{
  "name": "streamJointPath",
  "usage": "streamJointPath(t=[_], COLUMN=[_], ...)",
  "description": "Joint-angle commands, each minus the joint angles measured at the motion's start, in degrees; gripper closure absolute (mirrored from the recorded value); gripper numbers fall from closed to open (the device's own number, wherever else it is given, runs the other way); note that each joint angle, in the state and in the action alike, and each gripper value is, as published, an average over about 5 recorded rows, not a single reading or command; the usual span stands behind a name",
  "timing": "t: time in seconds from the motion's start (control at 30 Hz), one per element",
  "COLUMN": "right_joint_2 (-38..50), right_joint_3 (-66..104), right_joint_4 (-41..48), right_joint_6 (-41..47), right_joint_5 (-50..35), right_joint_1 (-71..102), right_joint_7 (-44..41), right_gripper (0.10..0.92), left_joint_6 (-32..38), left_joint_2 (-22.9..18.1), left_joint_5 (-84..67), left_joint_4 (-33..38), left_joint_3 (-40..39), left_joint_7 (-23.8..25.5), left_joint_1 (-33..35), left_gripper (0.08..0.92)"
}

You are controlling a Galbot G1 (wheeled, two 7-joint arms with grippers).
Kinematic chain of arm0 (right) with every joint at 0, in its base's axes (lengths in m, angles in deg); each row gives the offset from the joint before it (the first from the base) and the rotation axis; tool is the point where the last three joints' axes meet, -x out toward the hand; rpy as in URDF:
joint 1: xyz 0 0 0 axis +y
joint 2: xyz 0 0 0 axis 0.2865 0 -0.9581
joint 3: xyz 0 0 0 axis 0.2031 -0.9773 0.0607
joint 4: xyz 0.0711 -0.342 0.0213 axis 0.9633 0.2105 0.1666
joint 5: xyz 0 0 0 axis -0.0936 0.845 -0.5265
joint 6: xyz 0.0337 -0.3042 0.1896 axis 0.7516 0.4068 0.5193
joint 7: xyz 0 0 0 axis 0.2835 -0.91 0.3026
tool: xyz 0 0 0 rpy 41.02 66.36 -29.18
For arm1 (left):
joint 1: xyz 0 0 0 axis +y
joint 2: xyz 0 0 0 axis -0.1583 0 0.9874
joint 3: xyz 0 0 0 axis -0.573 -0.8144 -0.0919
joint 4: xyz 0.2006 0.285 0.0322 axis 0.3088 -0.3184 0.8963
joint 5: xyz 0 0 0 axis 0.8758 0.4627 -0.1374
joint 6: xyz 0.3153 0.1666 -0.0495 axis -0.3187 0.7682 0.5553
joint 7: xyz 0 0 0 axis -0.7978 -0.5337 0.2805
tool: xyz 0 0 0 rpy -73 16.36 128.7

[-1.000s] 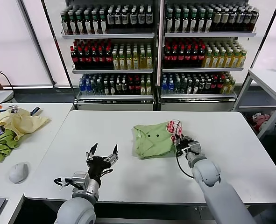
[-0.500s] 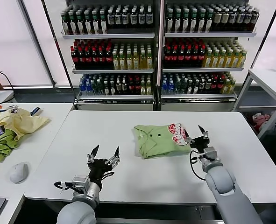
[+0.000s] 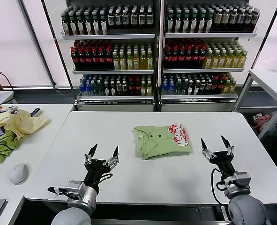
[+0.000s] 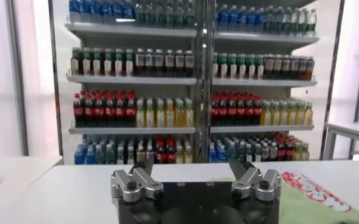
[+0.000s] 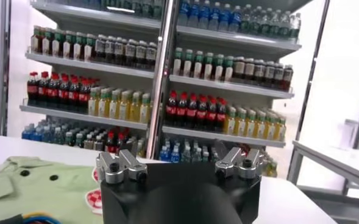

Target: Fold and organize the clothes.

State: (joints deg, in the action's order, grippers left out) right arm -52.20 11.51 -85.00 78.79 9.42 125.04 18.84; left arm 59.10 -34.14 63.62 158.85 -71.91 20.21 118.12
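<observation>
The shirt (image 3: 161, 140) lies folded into a rough rectangle at the centre of the head view, on the white table (image 3: 129, 178). Its collar and two dark buttons face up, and the red-and-white patch (image 3: 178, 133) sits at its right end. Whatever lies under the top layer is hidden.

The left gripper (image 3: 101, 157) hovers at the lower left of centre, fingers spread wide and holding nothing, well apart from the shirt. The right gripper (image 3: 217, 149) hovers at the lower right, near the shirt's right edge but not touching it, also wide open and empty. Both arms are cut off by the bottom edge.

In the left wrist view, the gripper's (image 4: 195, 182) dark body blocks the lower middle, and only a strip of the shirt (image 4: 316, 198) shows at the lower right. In the right wrist view, the gripper (image 5: 182, 167) likewise covers the lower centre, with the shirt (image 5: 39, 185) at the lower left.

At the head view's left edge, a yellow garment (image 3: 18, 123) and a green one (image 3: 0, 147) lie heaped on a second table, partly cut off. Bottle shelves (image 3: 152, 47) fill the background.
</observation>
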Motion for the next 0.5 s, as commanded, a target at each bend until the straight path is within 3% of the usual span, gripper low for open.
streamJointPath(t=[0.03, 0.5], right_joint_2=[0.17, 1.26], right_joint_3=[5.71, 2.77], right_joint_4=[-8.42, -6.27], right_joint_6=[-0.38, -3.78], right_joint_5=[-3.21, 1.32], right_joint_1=[10.60, 7.50], right_joint_7=[-0.39, 1.28], right_gripper=[0.203, 0.203], left_joint_6=[1.12, 1.59], left_joint_2=[0.17, -0.42], left_joint_5=[0.80, 2.63], left_joint_4=[2.69, 2.59], left_joint_3=[1.45, 3.18], left_joint_7=[1.45, 4.22], left_joint_1=[2.35, 4.60], left_gripper=[0.177, 0.177])
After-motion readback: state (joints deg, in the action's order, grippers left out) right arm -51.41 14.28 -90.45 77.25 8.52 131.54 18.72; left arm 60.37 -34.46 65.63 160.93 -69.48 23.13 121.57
